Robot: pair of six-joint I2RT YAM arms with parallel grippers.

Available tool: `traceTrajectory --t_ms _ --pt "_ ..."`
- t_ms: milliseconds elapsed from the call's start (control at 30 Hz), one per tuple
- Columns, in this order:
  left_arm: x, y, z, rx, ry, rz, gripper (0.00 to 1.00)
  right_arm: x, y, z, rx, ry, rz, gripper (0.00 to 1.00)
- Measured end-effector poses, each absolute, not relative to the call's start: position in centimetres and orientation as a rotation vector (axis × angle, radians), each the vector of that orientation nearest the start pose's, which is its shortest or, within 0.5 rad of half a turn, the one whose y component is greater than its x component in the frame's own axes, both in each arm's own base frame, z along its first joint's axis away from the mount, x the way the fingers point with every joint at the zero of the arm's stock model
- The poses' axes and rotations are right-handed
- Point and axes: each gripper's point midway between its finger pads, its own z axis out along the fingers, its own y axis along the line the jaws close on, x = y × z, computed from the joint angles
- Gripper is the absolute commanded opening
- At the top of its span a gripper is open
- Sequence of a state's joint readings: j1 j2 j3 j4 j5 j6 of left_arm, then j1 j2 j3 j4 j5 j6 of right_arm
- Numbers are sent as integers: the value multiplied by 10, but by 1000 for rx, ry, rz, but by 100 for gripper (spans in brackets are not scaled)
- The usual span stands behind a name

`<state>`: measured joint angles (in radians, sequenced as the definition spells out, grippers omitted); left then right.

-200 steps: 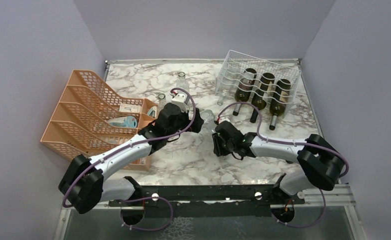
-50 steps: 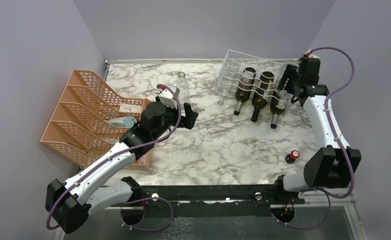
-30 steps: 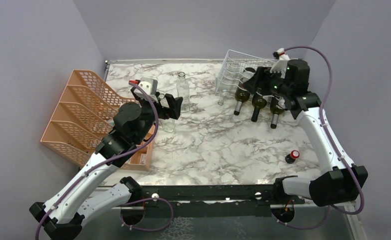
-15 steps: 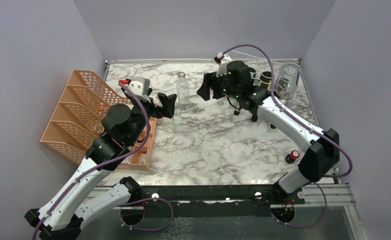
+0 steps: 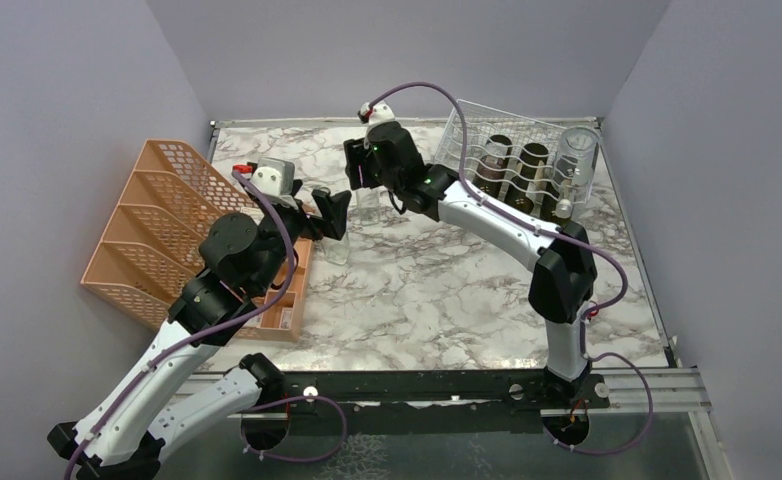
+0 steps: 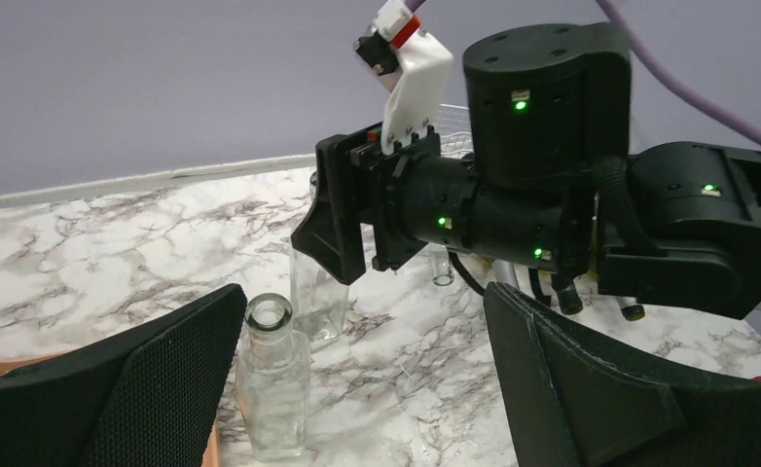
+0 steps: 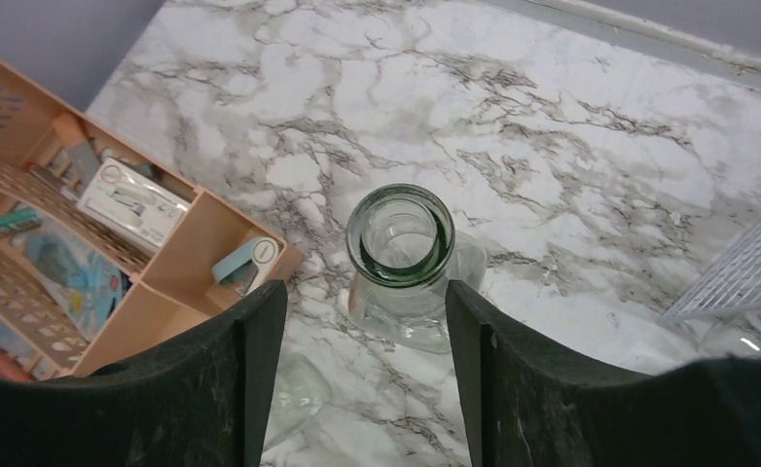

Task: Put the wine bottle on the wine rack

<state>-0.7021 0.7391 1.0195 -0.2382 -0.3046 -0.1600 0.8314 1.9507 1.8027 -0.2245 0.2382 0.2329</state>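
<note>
While my right arm reaches across toward the far edge of the surface (image 5: 437, 290), my right pincer (image 5: 359, 172) hangs over the wine bottle (image 7: 403, 255), a tall clear glass one standing upright left of the wine rack (image 5: 452, 140) and apart from it. From the right wrist view its open mouth sits between my two fingers (image 7: 245, 379), nearer the right one. The jaws stand partway open and I cannot see either pad pressing on the glass, so nothing is held. The wine rack occupies the far right corner, with dark bottles (image 5: 534, 158) lying in its wavy rows and a clear bottle (image 5: 577, 165) at its right end. My left pincer (image 5: 327, 215) is spread wide and empty, near a small clear bottle (image 6: 271, 389) that stands upright just in front of the wine bottle, closer to my left finger. An orange mesh organizer (image 5: 167, 215) sits along the left edge.
</note>
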Motion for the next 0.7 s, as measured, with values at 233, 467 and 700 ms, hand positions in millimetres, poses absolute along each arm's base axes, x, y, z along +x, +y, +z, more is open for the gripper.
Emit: traceTrajectory --t_ms 233,467,700 --pt "248 -150 386 166 1535 -460 99 427 411 237 -391 1912 364 50" --pt "250 -151 381 166 1548 -462 99 439 408 254 -354 1833 325 49" --pt "252 -153 375 170 1562 -458 99 444 409 259 -365 1799 304 17"
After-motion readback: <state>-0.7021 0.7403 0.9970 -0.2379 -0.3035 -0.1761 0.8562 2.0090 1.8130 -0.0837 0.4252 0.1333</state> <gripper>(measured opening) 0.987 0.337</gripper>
